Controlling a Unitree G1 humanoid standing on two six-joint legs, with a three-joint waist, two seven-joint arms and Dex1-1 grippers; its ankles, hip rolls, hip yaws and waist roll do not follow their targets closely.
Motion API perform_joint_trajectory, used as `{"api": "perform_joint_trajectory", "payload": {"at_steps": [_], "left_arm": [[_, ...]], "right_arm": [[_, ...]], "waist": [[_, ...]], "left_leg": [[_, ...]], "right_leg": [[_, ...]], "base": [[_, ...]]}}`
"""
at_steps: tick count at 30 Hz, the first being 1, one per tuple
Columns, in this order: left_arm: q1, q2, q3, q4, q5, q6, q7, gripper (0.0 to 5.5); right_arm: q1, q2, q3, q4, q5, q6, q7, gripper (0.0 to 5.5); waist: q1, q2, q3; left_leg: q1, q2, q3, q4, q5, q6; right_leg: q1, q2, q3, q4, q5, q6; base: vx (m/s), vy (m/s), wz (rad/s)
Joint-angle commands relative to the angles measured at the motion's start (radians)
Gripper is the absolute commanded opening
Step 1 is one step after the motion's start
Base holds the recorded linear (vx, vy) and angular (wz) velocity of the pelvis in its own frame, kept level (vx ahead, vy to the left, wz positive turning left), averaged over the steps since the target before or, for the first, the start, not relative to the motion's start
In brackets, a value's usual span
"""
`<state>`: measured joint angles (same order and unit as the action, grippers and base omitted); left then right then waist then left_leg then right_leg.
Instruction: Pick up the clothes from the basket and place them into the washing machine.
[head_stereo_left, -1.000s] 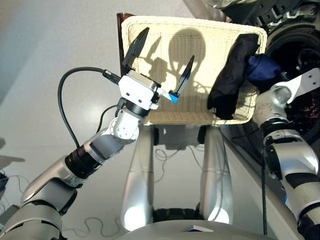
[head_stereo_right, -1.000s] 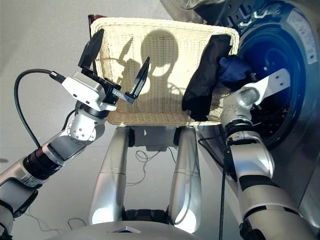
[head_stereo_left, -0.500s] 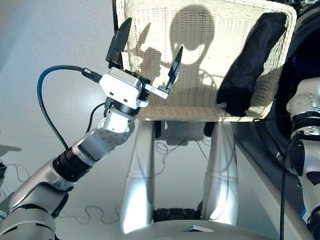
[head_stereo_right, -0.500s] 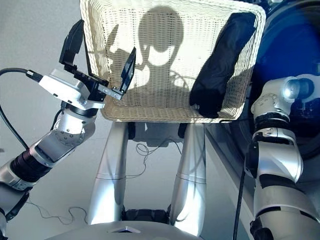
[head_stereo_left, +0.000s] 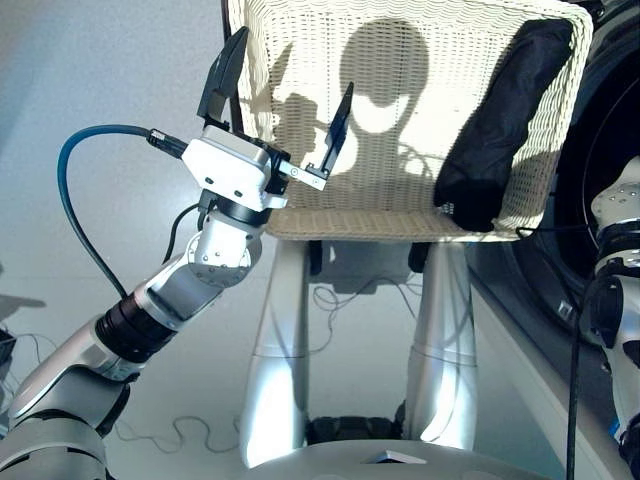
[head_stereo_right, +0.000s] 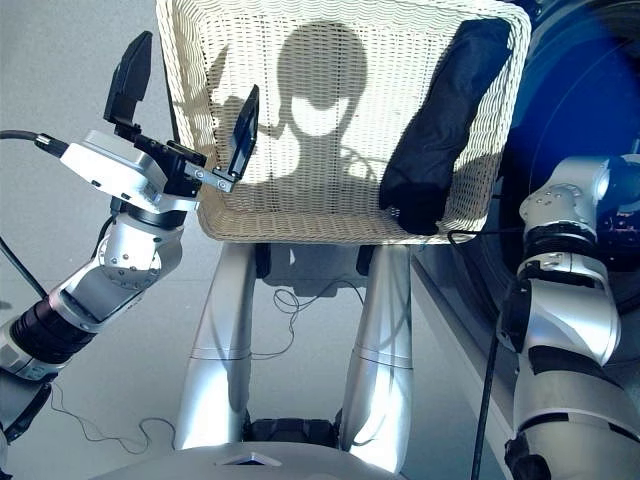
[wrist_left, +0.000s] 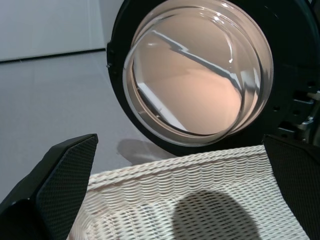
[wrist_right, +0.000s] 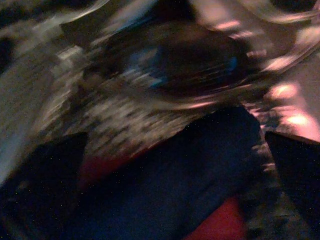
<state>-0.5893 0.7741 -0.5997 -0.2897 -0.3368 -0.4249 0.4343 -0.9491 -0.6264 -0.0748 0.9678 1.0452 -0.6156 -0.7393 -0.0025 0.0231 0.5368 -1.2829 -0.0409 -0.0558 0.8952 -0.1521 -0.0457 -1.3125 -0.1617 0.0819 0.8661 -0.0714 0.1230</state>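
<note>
The left end effector (head_stereo_left: 282, 110) hangs released over the basket's (head_stereo_left: 400, 130) left edge, its two black fingers spread wide and holding nothing. The black garment (head_stereo_left: 500, 120) lies along the right side of the basket, draped up to the rim. In the left wrist view, the washer's round glass door (wrist_left: 197, 75) stands open beyond the basket's far rim. The right arm reaches toward the washer (head_stereo_right: 580, 110) at the right, its end effector out of the head views. Its wrist view shows the navy garment (wrist_right: 165, 185) lying over the red garment (wrist_right: 220, 222) in the drum, with both fingers wide apart at the corners and gripping nothing.
</note>
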Motion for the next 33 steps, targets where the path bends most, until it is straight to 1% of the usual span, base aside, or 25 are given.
{"api": "perform_joint_trajectory", "payload": {"at_steps": [1, 3, 4, 5, 7, 8, 9, 10, 12, 13, 14, 16, 18, 19, 20, 21, 24, 32, 33], "left_arm": [[0.045, -0.054, 0.070, -0.135, -0.014, -0.043, -0.015, 5.50], [0.056, -0.064, 0.086, -0.134, -0.011, -0.042, -0.015, 5.50], [0.059, -0.064, 0.087, -0.135, -0.011, -0.042, -0.015, 5.50], [0.071, -0.075, 0.094, -0.135, -0.006, -0.042, -0.016, 5.50], [0.086, -0.073, 0.102, -0.141, -0.001, -0.043, -0.021, 5.50], [0.098, -0.072, 0.096, -0.141, 0.006, -0.041, -0.023, 5.50], [0.103, -0.066, 0.095, -0.145, 0.013, -0.040, -0.026, 5.50], [0.111, -0.060, 0.098, -0.147, 0.022, -0.040, -0.027, 5.50], [0.120, -0.045, 0.099, -0.152, 0.033, -0.040, -0.027, 5.50], [0.116, -0.035, 0.103, -0.155, 0.038, -0.039, -0.028, 5.50], [0.118, -0.029, 0.105, -0.157, 0.042, -0.040, -0.027, 5.50], [0.122, -0.021, 0.106, -0.162, 0.042, -0.042, -0.032, 5.50], [0.120, -0.016, 0.101, -0.160, 0.039, -0.043, -0.037, 5.50], [0.118, -0.016, 0.099, -0.160, 0.033, -0.046, -0.041, 5.50], [0.128, -0.024, 0.094, -0.157, 0.025, -0.048, -0.046, 5.50], [0.127, -0.025, 0.093, -0.156, 0.013, -0.051, -0.054, 5.50], [0.126, -0.038, 0.086, -0.151, -0.014, -0.056, -0.074, 5.50], [0.115, -0.073, 0.074, -0.145, -0.043, -0.053, -0.100, 5.50], [0.107, -0.077, 0.077, -0.146, -0.047, -0.052, -0.102, 5.50]], "right_arm": [[0.099, 0.064, 0.103, -0.119, -0.109, -0.011, 0.072, 5.50], [0.197, 0.101, 0.187, -0.248, -0.230, 0.016, 0.102, 5.50], [0.202, 0.104, 0.188, -0.258, -0.240, 0.019, 0.092, 5.50], [0.294, 0.128, 0.259, -0.365, -0.345, 0.038, 0.126, 5.50], [0.369, 0.123, 0.340, -0.460, -0.459, 0.080, 0.178, 5.50], [0.407, 0.126, 0.381, -0.509, -0.480, 0.085, 0.214, 5.50], [0.429, 0.114, 0.412, -0.546, -0.523, 0.098, 0.237, 5.50], [0.442, 0.105, 0.436, -0.574, -0.563, 0.110, 0.253, 5.50], [0.453, 0.092, 0.479, -0.630, -0.587, 0.119, 0.294, 5.50], [0.444, 0.081, 0.496, -0.653, -0.605, 0.129, 0.306, 5.50], [0.434, 0.067, 0.520, -0.669, -0.635, 0.139, 0.319, 5.50], [0.412, 0.062, 0.548, -0.684, -0.643, 0.153, 0.342, 5.50], [0.372, 0.051, 0.571, -0.680, -0.649, 0.163, 0.354, 5.50], [0.358, 0.059, 0.576, -0.665, -0.612, 0.155, 0.381, 5.50], [0.349, 0.070, 0.579, -0.634, -0.596, 0.163, 0.386, 5.50], [0.331, 0.074, 0.583, -0.602, -0.596, 0.170, 0.385, 5.50], [0.279, 0.109, 0.575, -0.487, -0.557, 0.184, 0.383, 5.50], [0.176, 0.165, 0.538, -0.221, -0.538, 0.222, 0.365, 5.50], [0.158, 0.173, 0.534, -0.200, -0.531, 0.225, 0.365, 5.50]], "waist": [[-0.038, 0.027, -0.017], [-0.047, 0.015, -0.017], [-0.049, 0.015, -0.017], [-0.056, 0.006, -0.017], [-0.061, -0.001, -0.017], [-0.062, -0.004, -0.017], [-0.064, -0.007, -0.017], [-0.065, -0.007, -0.017], [-0.065, -0.010, -0.017], [-0.066, -0.011, -0.017], [-0.064, -0.012, -0.017], [-0.061, -0.011, -0.017], [-0.056, -0.009, -0.017], [-0.054, -0.008, -0.017], [-0.048, -0.004, -0.017], [-0.045, -0.002, -0.017], [-0.035, 0.009, -0.017], [-0.016, 0.030, -0.017], [-0.015, 0.032, -0.017]], "left_leg": [[0.053, -0.017, 0.076, -0.134, 0.057, 0.046], [0.049, -0.013, 0.080, -0.134, 0.062, 0.047], [0.051, -0.013, 0.080, -0.134, 0.062, 0.047], [0.047, -0.011, 0.079, -0.135, 0.066, 0.048], [0.048, -0.008, 0.078, -0.139, 0.071, 0.049], [0.069, -0.008, 0.073, -0.125, 0.035, 0.045], [0.070, -0.008, 0.073, -0.125, 0.035, 0.045], [0.072, -0.009, 0.072, -0.126, 0.036, 0.045], [0.079, -0.008, 0.069, -0.128, 0.036, 0.046], [0.061, -0.007, 0.075, -0.143, 0.072, 0.051], [0.063, -0.007, 0.075, -0.143, 0.072, 0.051], [0.066, -0.006, 0.075, -0.142, 0.072, 0.051], [0.069, -0.005, 0.075, -0.142, 0.072, 0.051], [0.069, -0.005, 0.075, -0.140, 0.072, 0.051], [0.090, -0.007, 0.071, -0.121, 0.033, 0.047], [0.090, -0.007, 0.070, -0.118, 0.033, 0.047], [0.089, -0.008, 0.074, -0.111, 0.032, 0.047], [0.090, -0.010, 0.075, -0.105, 0.029, 0.045], [0.069, -0.009, 0.080, -0.120, 0.066, 0.050]], "right_leg": [[0.055, 0.073, -0.039, -0.070, 0.016, -0.057], [0.053, 0.077, -0.040, -0.072, 0.023, -0.059], [0.055, 0.076, -0.040, -0.072, 0.023, -0.059], [0.052, 0.078, -0.041, -0.077, 0.030, -0.059], [0.055, 0.080, -0.043, -0.084, 0.035, -0.060], [0.077, 0.083, -0.041, -0.070, 0.001, -0.054], [0.079, 0.084, -0.042, -0.071, 0.001, -0.054], [0.080, 0.084, -0.042, -0.071, 0.001, -0.054], [0.085, 0.084, -0.043, -0.072, 0.001, -0.053], [0.068, 0.082, -0.045, -0.090, 0.036, -0.057], [0.070, 0.083, -0.045, -0.091, 0.037, -0.056], [0.072, 0.084, -0.046, -0.091, 0.038, -0.055], [0.074, 0.084, -0.046, -0.089, 0.038, -0.054], [0.074, 0.084, -0.047, -0.086, 0.037, -0.054], [0.094, 0.086, -0.045, -0.064, 0.000, -0.049], [0.093, 0.086, -0.045, -0.059, -0.001, -0.050], [0.091, 0.083, -0.046, -0.051, 0.000, -0.051], [0.090, 0.080, -0.047, -0.042, -0.003, -0.054], [0.070, 0.079, -0.049, -0.059, 0.032, -0.059]], "base": [[0.000, 0.000, 0.000], [0.000, 0.000, 0.000], [0.000, 0.000, 0.000], [0.000, 0.000, 0.000], [0.035, -0.009, -0.022], [0.073, -0.023, -0.066], [0.078, -0.022, -0.091], [0.000, 0.000, 0.000], [-0.047, -0.004, -0.057], [-0.092, -0.005, -0.109], [-0.091, -0.008, -0.117], [0.000, 0.000, 0.000], [0.000, 0.000, 0.000], [0.092, -0.021, 0.038], [0.093, -0.016, 0.011], [0.091, -0.016, -0.001], [0.000, 0.000, 0.000], [-0.011, 0.000, -0.001], [-0.087, 0.002, -0.001]]}}
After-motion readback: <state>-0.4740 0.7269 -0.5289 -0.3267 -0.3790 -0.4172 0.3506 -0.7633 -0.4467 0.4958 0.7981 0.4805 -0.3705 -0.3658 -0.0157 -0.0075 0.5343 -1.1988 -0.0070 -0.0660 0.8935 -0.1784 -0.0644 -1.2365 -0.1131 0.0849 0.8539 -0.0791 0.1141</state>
